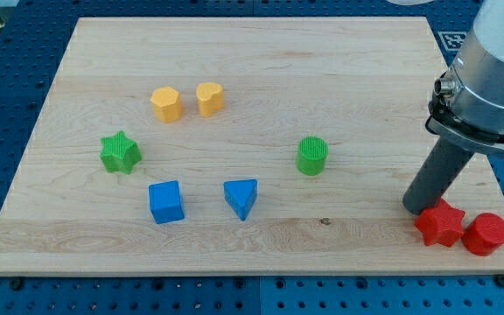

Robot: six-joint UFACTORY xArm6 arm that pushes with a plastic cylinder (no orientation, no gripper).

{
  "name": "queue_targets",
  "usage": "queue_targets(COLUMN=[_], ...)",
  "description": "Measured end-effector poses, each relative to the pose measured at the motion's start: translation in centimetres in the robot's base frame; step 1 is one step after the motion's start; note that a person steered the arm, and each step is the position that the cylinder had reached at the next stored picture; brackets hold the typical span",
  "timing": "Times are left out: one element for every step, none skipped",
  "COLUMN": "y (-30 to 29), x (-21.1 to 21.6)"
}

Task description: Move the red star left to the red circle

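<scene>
- Red star [438, 224]: near right corner of the wooden board [252, 79], touching the red circle [486, 234] on its right.
- My tip [418, 208]: a bare rod holding nothing, down at the star's upper left edge.
- Green cylinder [311, 156], blue triangle [241, 199]: well left of my tip.

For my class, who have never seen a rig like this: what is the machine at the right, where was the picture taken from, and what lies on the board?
This is one camera picture looking down at a wooden board. The grey machine is a robot arm ending in a dark rod; it grips nothing, only pushes. My tip touches the red star on its left side; the red circle sits right of the star. Also there: a yellow hexagon, yellow heart, green star, green cylinder, blue cube and blue triangle.
</scene>
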State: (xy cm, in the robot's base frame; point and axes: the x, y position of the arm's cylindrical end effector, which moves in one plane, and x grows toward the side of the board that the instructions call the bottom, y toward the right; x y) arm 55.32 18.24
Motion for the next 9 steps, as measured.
queue_targets(y=[-1.3,-1.4,-0.6,-0.5,-0.5,-0.3,-0.2,-0.2,0.4], x=[0.4,1.8,2.0,2.0,2.0,2.0,2.0,2.1,2.4])
